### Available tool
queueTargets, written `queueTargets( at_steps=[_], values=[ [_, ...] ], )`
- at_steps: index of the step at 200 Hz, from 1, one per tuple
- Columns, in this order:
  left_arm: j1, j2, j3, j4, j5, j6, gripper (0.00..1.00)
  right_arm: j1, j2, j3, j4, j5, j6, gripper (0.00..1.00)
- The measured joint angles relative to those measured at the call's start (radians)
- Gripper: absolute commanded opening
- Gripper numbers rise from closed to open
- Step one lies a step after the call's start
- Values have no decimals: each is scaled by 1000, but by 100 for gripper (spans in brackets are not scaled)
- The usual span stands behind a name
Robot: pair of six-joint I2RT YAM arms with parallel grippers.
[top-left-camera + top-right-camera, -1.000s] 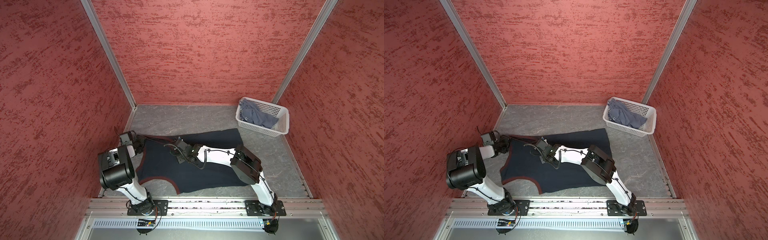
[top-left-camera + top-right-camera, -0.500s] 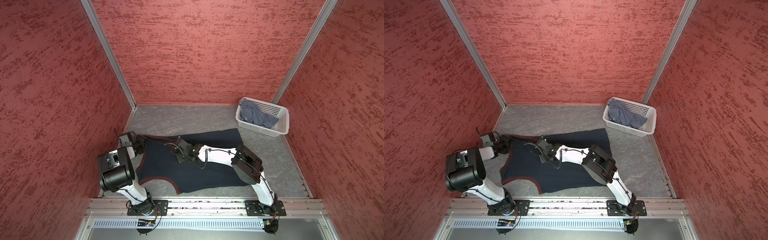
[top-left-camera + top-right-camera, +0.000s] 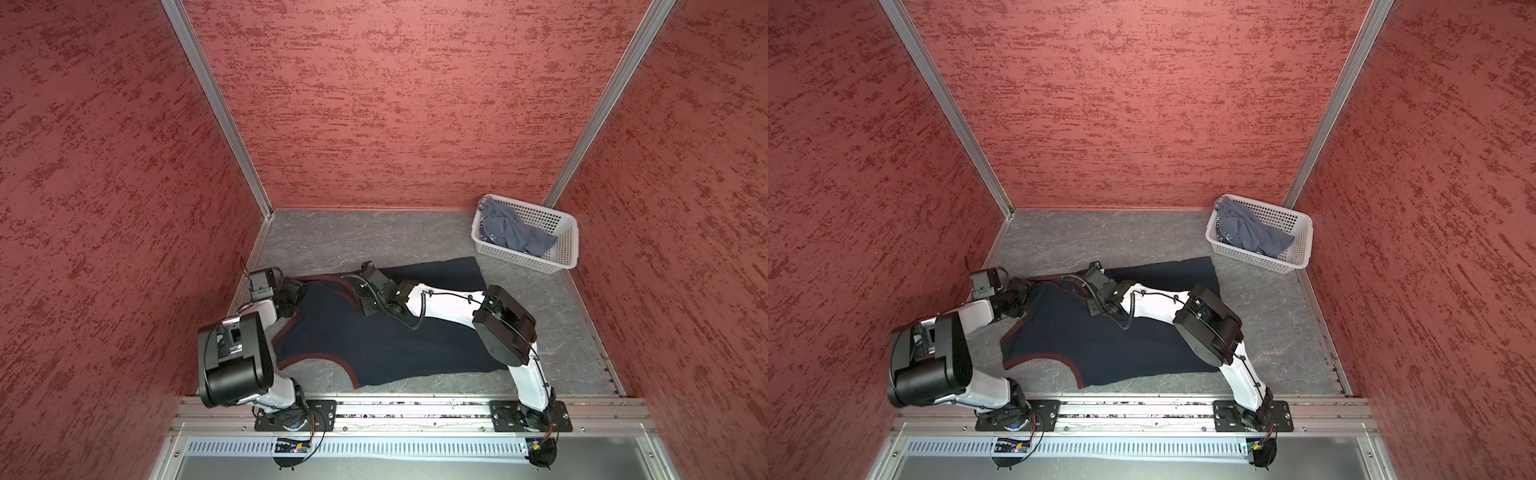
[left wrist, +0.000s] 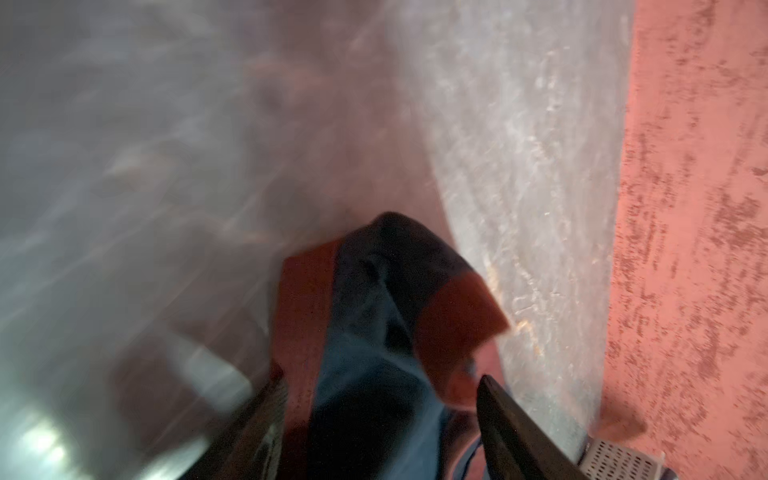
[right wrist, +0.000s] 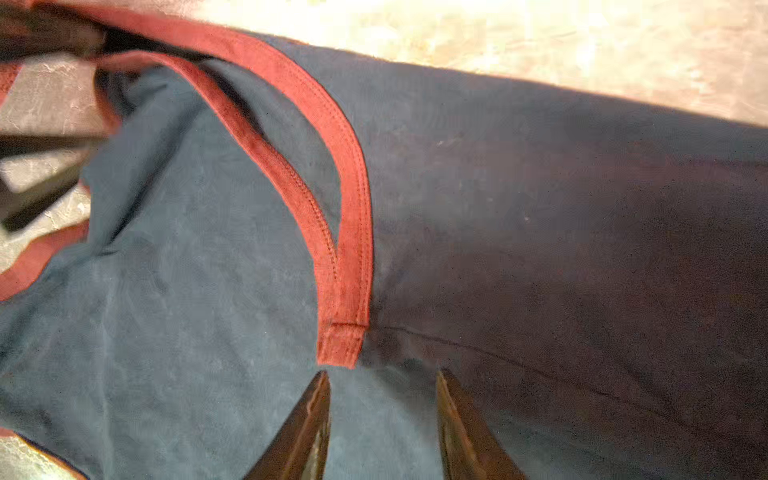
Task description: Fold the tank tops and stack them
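Observation:
A dark navy tank top with reddish trim lies spread flat on the grey table, its straps toward the left wall. My left gripper is at a strap end. It is open, with bunched navy cloth lying between its fingers. My right gripper is open, tips down on the cloth just behind the armhole seam. The slate blue-grey tank top lies crumpled in the basket.
A white perforated basket stands at the back right corner; one of its corners shows in the left wrist view. Red textured walls close in the table on three sides. The left gripper works close to the left wall.
The left gripper's jaws have spread a little wider around the strap. Both arms have shifted a little, and the body of the navy top has stayed almost where it was.

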Motion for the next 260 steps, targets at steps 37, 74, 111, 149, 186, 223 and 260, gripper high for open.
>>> queueTargets(
  at_steps=[37,74,111,149,186,223,260],
  values=[
    [5,-68,21,-153,-114,17,70,-1,0,0,5,0,0,45],
    [-47,-20,200,-251,-167,92,67,-1,-1,-17,16,0,2,45],
    [-148,50,291,-258,-159,113,63,-2,-4,-35,19,0,8,46],
    [-181,222,389,-262,-105,121,59,-3,-6,-50,27,-3,16,46],
    [-168,270,414,-217,-68,121,55,-3,-6,-64,37,-4,23,46],
    [-127,270,364,-158,-53,113,48,-3,-6,-68,38,-5,27,46],
    [-32,212,218,-82,-22,80,42,-4,-6,-68,37,-5,26,46]
  ],
)
